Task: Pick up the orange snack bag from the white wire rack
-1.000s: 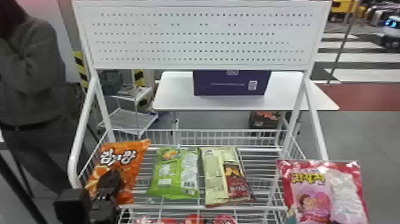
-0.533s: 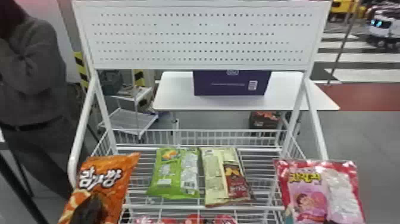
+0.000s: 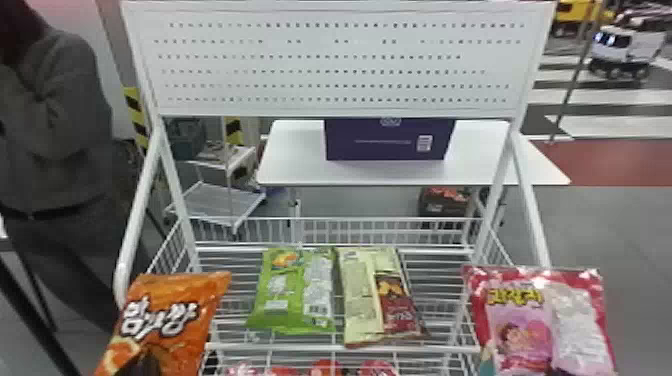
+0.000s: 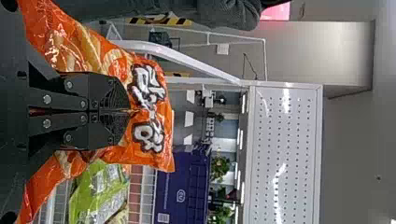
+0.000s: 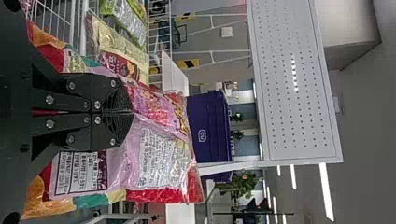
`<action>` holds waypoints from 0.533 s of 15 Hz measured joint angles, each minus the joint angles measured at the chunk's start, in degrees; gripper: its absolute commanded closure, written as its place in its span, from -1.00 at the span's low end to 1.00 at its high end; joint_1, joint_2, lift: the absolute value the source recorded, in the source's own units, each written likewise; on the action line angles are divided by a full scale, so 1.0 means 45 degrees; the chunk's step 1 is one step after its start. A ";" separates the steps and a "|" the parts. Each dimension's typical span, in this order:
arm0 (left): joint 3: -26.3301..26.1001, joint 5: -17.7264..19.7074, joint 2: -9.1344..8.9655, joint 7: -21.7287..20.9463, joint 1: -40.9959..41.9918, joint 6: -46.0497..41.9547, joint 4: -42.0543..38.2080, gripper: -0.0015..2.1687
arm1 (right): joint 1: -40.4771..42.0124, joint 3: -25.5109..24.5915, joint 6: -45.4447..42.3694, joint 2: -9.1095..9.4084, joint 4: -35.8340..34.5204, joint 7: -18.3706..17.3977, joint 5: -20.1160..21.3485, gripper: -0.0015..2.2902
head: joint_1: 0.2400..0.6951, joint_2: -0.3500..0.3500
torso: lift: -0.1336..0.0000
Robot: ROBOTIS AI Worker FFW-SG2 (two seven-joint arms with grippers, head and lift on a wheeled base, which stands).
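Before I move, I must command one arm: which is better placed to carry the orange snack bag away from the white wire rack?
Left, I'd judge: the left tool is shut on the orange snack bag, while the right tool holds a pink-and-red plastic bag.

White lettering (image 3: 157, 321) marks the orange snack bag (image 3: 197, 287) and purple box (image 3: 370, 150), yellow the pink bag (image 3: 522, 322).

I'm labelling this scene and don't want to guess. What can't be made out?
- Orange snack bag: lower end cut off by head view's bottom edge; middle behind left end effector, left wrist view.
- Pink snack bag: middle behind right end effector, right wrist view.
- Red packs: cut off by head view's bottom edge.
- Purple box: top behind perforated panel, head view.
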 measured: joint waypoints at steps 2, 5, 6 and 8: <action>-0.0018 -0.0011 0.0007 -0.0002 0.0041 -0.0211 -0.0011 0.98 | -0.0031 0.0013 0.0012 -0.0003 0.0002 0.0000 0.0000 0.96 | 0.14 0.00 | 1.00; -0.0034 -0.0020 0.0008 -0.0010 0.0020 -0.0231 0.0001 0.98 | -0.0061 0.0002 0.0016 -0.0018 0.0032 0.0000 0.0000 0.96 | 0.14 0.00 | 1.00; -0.0034 -0.0020 0.0008 -0.0010 0.0008 -0.0218 0.0024 0.98 | -0.0079 0.0000 0.0016 -0.0025 0.0046 0.0000 0.0000 0.97 | 0.14 0.00 | 1.00; -0.0034 -0.0021 0.0008 -0.0009 -0.0019 -0.0207 0.0067 0.98 | -0.0106 0.0006 0.0016 -0.0027 0.0071 0.0000 0.0000 0.96 | 0.14 0.00 | 1.00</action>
